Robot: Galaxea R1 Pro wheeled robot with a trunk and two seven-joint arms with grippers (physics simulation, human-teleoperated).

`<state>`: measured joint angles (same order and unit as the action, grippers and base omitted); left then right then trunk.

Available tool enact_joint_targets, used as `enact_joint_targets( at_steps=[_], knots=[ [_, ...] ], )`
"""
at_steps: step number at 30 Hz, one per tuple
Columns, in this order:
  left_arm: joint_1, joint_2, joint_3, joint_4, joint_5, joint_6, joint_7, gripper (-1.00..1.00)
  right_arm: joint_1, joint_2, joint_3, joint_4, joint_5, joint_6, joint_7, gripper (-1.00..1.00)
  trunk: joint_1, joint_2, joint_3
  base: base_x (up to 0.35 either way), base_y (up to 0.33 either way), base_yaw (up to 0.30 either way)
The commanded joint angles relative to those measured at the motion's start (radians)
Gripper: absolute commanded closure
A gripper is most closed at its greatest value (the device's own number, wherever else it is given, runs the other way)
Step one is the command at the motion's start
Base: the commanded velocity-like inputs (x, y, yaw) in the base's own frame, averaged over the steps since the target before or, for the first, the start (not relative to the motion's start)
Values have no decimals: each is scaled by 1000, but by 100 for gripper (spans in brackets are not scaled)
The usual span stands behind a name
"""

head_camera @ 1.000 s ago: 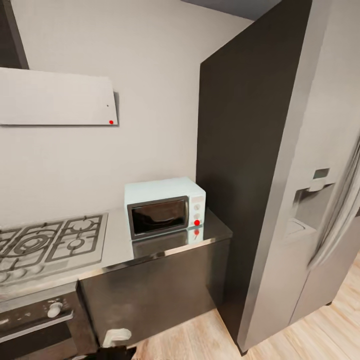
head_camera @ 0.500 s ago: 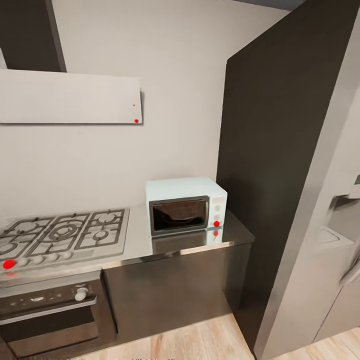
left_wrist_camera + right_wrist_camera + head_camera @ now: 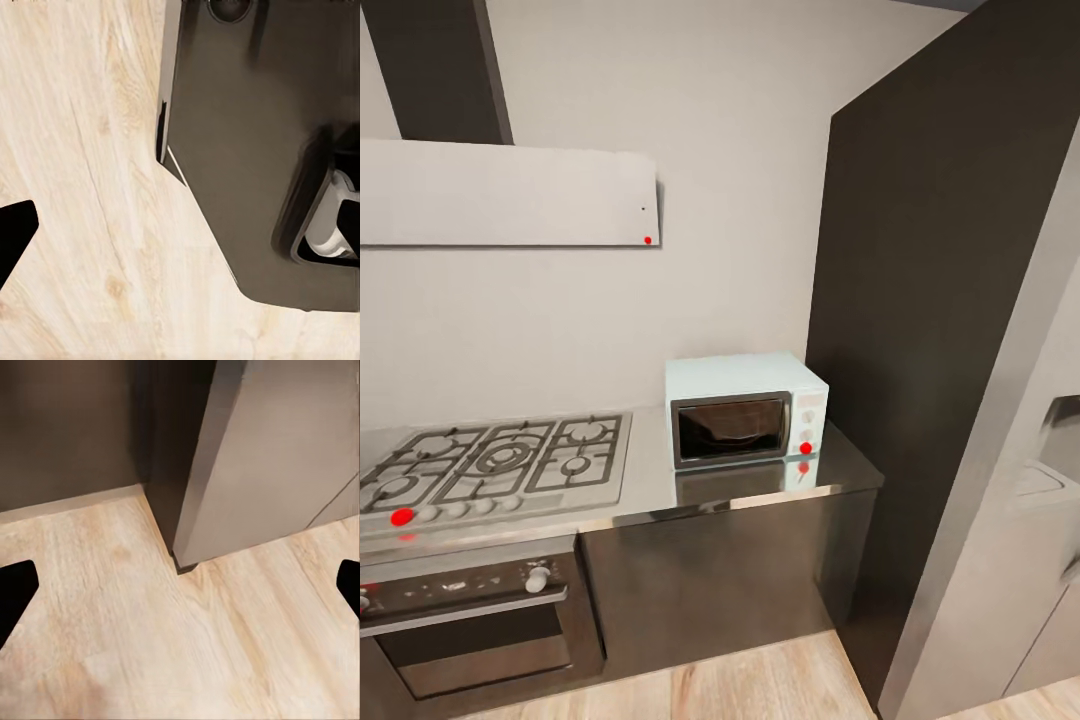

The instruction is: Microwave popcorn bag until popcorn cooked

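Observation:
The pale mint-blue microwave (image 3: 746, 407) stands at the right end of the steel countertop (image 3: 648, 462), its dark glass door closed and a red dot on its knob panel. The popcorn bag and the popcorn are out of view. In the left wrist view my left gripper (image 3: 180, 232) hangs open over the wood floor (image 3: 82, 150), beside the robot's own dark base (image 3: 247, 135). In the right wrist view my right gripper (image 3: 180, 585) is open too, black fingertips (image 3: 15, 592) far apart above the floor near a cabinet corner (image 3: 187, 559).
A grey gas hob (image 3: 500, 465) lies left of the microwave, over a dark built-in oven (image 3: 470, 620). A pale hood (image 3: 510, 195) hangs above. A tall dark panel (image 3: 920, 350) and a grey fridge (image 3: 1010, 520) close off the right side.
The camera has swung left and the whole picture has shifted right. The fridge has slid toward the right edge, and more of the hob and oven shows.

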<state>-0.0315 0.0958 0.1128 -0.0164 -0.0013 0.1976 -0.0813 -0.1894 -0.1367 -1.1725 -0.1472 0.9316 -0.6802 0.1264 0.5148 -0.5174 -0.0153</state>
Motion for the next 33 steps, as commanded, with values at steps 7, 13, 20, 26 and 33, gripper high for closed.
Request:
enact_joint_targets(
  at_steps=[7, 13, 20, 26, 33],
  knots=[
    [0, -23, 7, -3, 0, 0, -3, -100, -211, 2, -7, -21, 0, 0, 21, -100, 0, -2, -2, 0, 0, 0],
    [0, -33, 7, -4, 0, -1, -3, -100, -321, 4, -1, -22, -1, 5, 32, -100, 0, -2, -2, 0, 0, 0],
    [0, -34, 8, -4, 0, -1, -3, -100, -382, 5, 2, -24, -1, 7, 177, -100, 0, -2, -2, 0, 0, 0],
    [-1, -34, 7, -4, 0, -1, -3, -100, -493, 5, 3, -33, -1, 68, 215, -100, 0, -2, -2, 0, 0, 0],
    [0, -38, 8, -4, 0, -3, -3, -100, -607, 5, 6, -73, -1, 150, 220, -100, 0, -2, -2, 0, 0, 0]
  ],
)
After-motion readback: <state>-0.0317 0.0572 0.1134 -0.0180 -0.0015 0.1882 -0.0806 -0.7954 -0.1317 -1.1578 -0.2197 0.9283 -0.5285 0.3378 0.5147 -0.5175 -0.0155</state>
